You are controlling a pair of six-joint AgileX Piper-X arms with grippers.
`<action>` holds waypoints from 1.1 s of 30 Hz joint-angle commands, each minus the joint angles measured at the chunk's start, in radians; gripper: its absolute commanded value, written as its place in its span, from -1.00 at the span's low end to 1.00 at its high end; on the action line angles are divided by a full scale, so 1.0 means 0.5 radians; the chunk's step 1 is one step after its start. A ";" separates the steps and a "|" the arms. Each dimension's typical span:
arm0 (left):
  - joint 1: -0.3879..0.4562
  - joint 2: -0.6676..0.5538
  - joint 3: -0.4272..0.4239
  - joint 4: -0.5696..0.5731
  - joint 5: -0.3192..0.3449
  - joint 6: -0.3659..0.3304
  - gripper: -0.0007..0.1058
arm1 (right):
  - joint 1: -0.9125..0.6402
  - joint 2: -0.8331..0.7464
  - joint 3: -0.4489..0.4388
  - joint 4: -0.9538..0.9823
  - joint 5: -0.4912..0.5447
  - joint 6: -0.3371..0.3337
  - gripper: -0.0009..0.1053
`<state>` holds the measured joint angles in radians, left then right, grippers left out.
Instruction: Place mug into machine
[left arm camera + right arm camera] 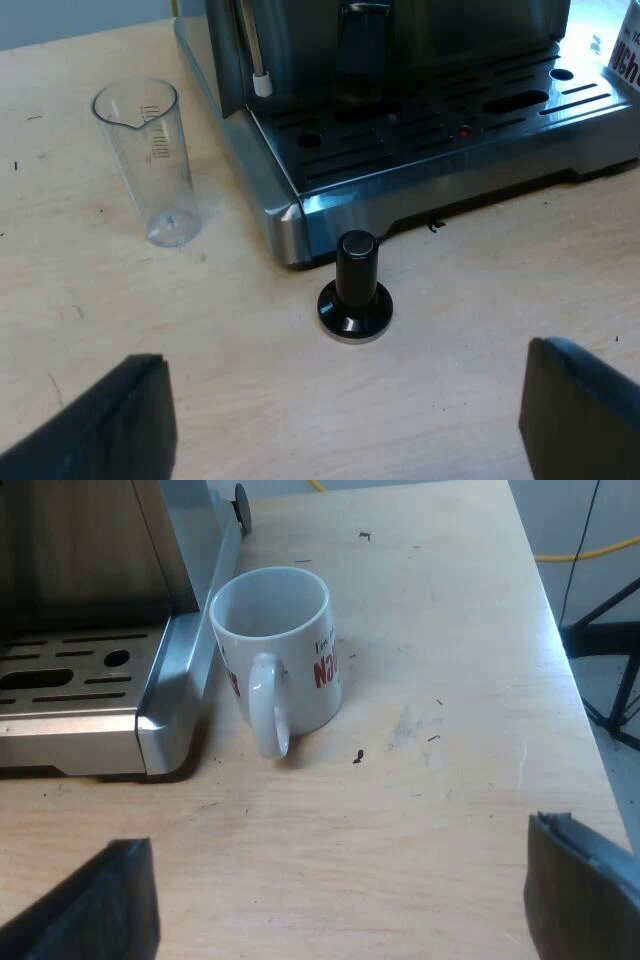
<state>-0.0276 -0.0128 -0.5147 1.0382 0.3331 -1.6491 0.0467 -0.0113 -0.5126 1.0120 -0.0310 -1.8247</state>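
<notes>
The mug (280, 660) is white with red lettering. It stands upright and empty on the pale wooden table (430, 810), with its handle turned toward the right wrist camera. It sits on the bare wood just beside the outer corner of the espresso machine (90, 570), close to the metal edge of the drip tray (75, 680) but not on its slotted grate. A few dark specks lie on the table near the mug's base. The right gripper (340, 920) hangs on the near side of the mug. Its two black fingers (100, 905) are spread wide with nothing between them, and neither touches the mug. The left wrist view shows the machine's front from the other side. A dark spout (362, 40) hangs over the grate, and a thin steam wand with a white tip (262, 85) comes down at the tray's corner. A tamper with a black knob (355, 290) stands on its flat base on the table, just in front of that corner and apart from the machine. A clear measuring glass (150, 160) with printed marks stands upright and empty near the machine's side wall, well apart from the tamper. The left gripper (345, 425) hovers over the table on the near side of the tamper, its fingers (585, 415) also set wide apart and holding nothing.
</notes>
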 commanded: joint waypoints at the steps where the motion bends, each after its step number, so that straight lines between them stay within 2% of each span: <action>1: -0.008 -0.277 -0.002 -0.038 0.014 -0.027 0.36 | -0.004 -0.082 -0.005 -0.014 0.007 -0.003 0.53; 8: -0.008 -0.253 -0.009 -0.038 0.014 -0.053 0.36 | -0.004 -0.069 -0.005 -0.014 0.007 0.007 0.53; 10: -0.008 -0.223 -0.025 -0.038 0.014 -0.105 0.36 | -0.004 -0.052 -0.015 0.001 0.007 0.019 0.53; 20: -0.008 0.126 -0.234 -0.104 0.073 -0.152 0.36 | -0.004 0.177 -0.283 0.046 0.115 -0.011 0.53; 23: -0.067 0.228 -0.297 -0.188 0.143 -0.167 0.36 | -0.004 0.260 -0.356 0.046 0.115 -0.044 0.53; 27: -0.133 0.310 -0.347 -0.211 0.142 -0.167 0.36 | -0.004 0.370 -0.450 0.046 0.104 -0.059 0.53; 30: -0.249 0.473 -0.448 -0.245 0.142 -0.156 0.36 | -0.004 0.468 -0.524 0.046 0.084 -0.060 0.53; 33: -0.336 0.602 -0.491 -0.293 0.142 -0.147 0.36 | -0.004 0.559 -0.582 0.046 -0.015 -0.060 0.53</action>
<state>-0.1895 0.2841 -0.7526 0.9105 0.3967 -1.7159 0.0467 0.2656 -0.7945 1.0432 -0.0215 -1.8422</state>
